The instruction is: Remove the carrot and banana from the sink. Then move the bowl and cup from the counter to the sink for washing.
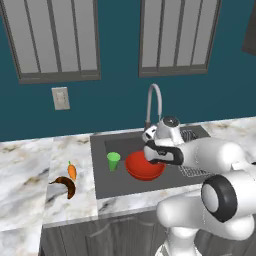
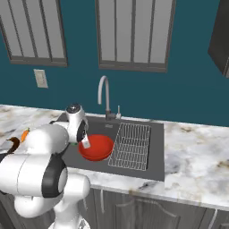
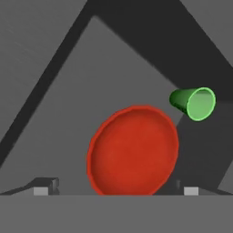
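The red bowl (image 1: 145,168) (image 2: 96,148) (image 3: 133,150) lies on the floor of the dark grey sink (image 1: 107,187) (image 3: 68,113). The green cup (image 1: 113,161) (image 3: 195,103) stands just left of it in the basin. My gripper (image 1: 151,156) (image 2: 84,142) (image 3: 118,190) hovers over the bowl, open, with nothing between its fingers. The orange carrot (image 1: 72,171) (image 2: 25,134) and the dark brown banana (image 1: 65,186) (image 2: 12,143) lie on the marble counter (image 1: 25,165) left of the sink, close together.
A wire rack (image 2: 130,145) covers the right part of the basin. The curved steel faucet (image 1: 154,100) (image 2: 103,91) rises behind the sink. Counter (image 2: 197,156) stretches to the right. A wall outlet (image 1: 61,98) sits above the left counter.
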Robot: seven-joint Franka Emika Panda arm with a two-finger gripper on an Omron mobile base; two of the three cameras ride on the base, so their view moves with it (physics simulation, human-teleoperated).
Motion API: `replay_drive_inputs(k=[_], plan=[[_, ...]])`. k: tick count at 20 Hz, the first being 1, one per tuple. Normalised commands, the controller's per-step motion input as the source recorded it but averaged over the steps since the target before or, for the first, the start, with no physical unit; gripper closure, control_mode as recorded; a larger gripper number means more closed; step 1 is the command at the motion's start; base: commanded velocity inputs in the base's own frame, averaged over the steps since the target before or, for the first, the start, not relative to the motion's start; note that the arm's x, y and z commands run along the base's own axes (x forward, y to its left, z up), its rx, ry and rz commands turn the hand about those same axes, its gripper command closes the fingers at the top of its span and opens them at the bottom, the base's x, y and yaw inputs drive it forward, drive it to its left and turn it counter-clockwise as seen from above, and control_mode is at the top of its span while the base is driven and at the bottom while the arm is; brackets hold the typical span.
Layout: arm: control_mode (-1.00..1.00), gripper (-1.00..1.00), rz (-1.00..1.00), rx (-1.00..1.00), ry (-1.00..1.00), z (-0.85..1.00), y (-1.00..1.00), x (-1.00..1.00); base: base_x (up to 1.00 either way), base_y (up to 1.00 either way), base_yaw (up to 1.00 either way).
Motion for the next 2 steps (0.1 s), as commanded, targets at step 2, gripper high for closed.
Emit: replay_drive_inputs(k=[2], plan=[[-1.0,-1.0,-0.18,0.0,0.03,0.23,0.08,-0.31,0.0,0.0,0.0]])
